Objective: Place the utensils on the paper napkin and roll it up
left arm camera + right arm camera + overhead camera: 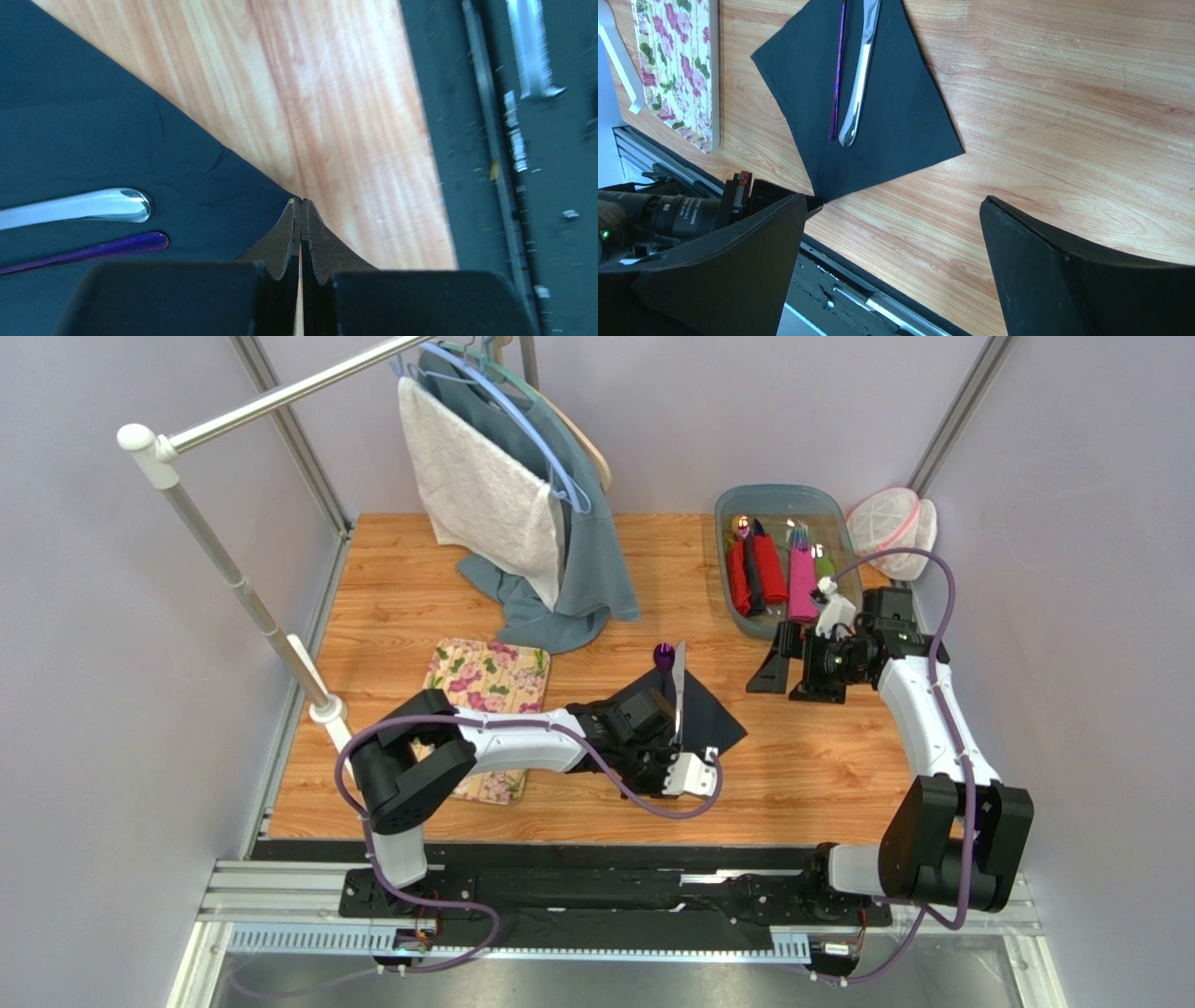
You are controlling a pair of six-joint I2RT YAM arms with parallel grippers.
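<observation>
The dark paper napkin lies flat as a diamond on the wooden table, also in the right wrist view and the left wrist view. A silver utensil and a purple-tinted one lie side by side on it; their handle ends show in the left wrist view. No separate dark thin piece shows. My left gripper is shut, its tips pinched at the napkin's near corner. My right gripper is open and empty over bare wood to the napkin's right.
A floral cloth mat lies left of the napkin. A grey bin with red, pink and green rolls stands at the back right, with a white mesh cover beside it. A rack of hanging towels stands at the back. A metal rail runs along the near edge.
</observation>
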